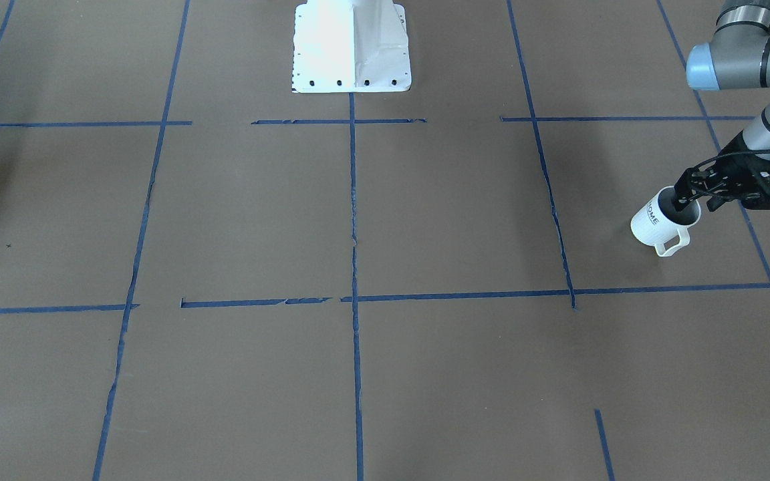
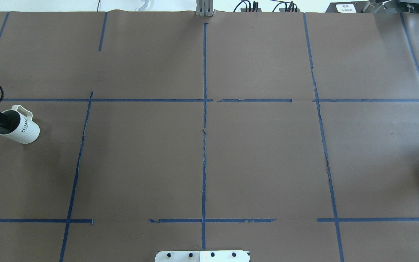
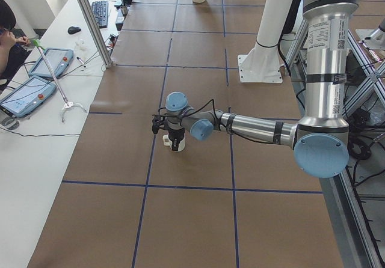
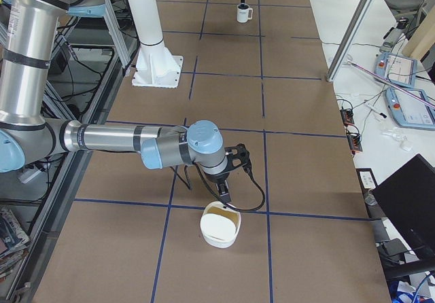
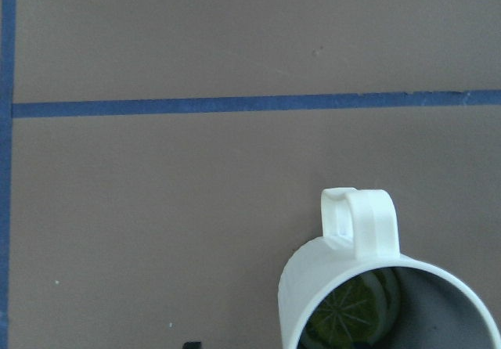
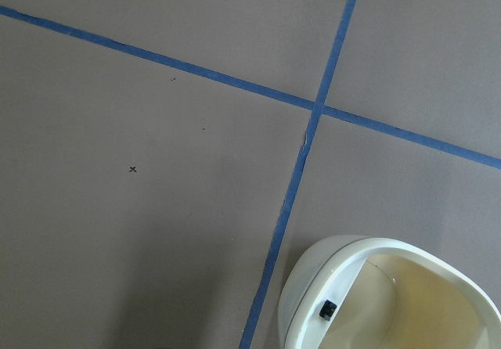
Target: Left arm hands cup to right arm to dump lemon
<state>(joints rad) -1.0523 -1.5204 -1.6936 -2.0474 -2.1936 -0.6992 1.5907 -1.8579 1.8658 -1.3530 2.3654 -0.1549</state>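
Note:
The white ribbed cup (image 1: 654,224) with "HOME" lettering stands on the brown table at the robot's far left, handle towards the operators' side. It also shows in the overhead view (image 2: 24,130). A lemon slice (image 5: 351,311) lies inside it. My left gripper (image 1: 684,198) is over the cup's rim with one finger down inside. In the left wrist view a black fingertip (image 5: 192,344) shows outside the cup, apart from its wall, so the jaws stand open. My right gripper (image 4: 223,195) hangs well above a white bowl (image 4: 219,234); it is open.
The bowl's wall (image 6: 299,298) fills the lower right of the right wrist view, beside a blue tape cross (image 6: 317,106). The robot's white base (image 1: 351,47) stands at the table's middle edge. Side tables with tablets (image 3: 27,95) and a metal post (image 4: 350,28) flank the operators' side.

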